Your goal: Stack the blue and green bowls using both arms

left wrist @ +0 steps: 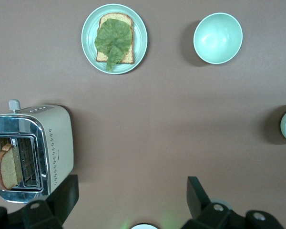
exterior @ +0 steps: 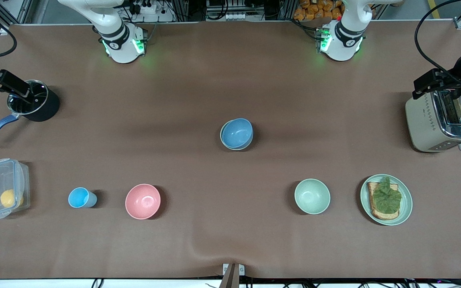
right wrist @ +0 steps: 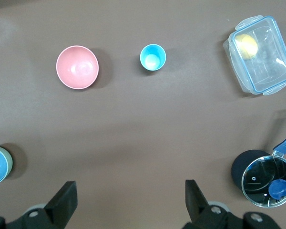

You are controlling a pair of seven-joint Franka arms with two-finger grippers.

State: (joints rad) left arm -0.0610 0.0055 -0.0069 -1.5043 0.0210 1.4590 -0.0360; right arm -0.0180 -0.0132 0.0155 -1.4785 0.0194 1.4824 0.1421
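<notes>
Blue bowl (exterior: 237,134) already nested in green bowl (exterior: 223,138) at mid-desk (exterior: 230,80). Both look light, rigid, smooth; best pinched at the rim. Left tool (left wrist: 128,200) released, over toaster (exterior: 442,120). Right tool (right wrist: 128,200) released, over pot (exterior: 32,101).

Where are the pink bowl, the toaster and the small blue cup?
pink bowl (exterior: 143,201), front view, on its inner hollow.
toaster (exterior: 423,120), front view, on its cream side wall.
small blue cup (exterior: 78,197), front view, on its open mouth.
</notes>
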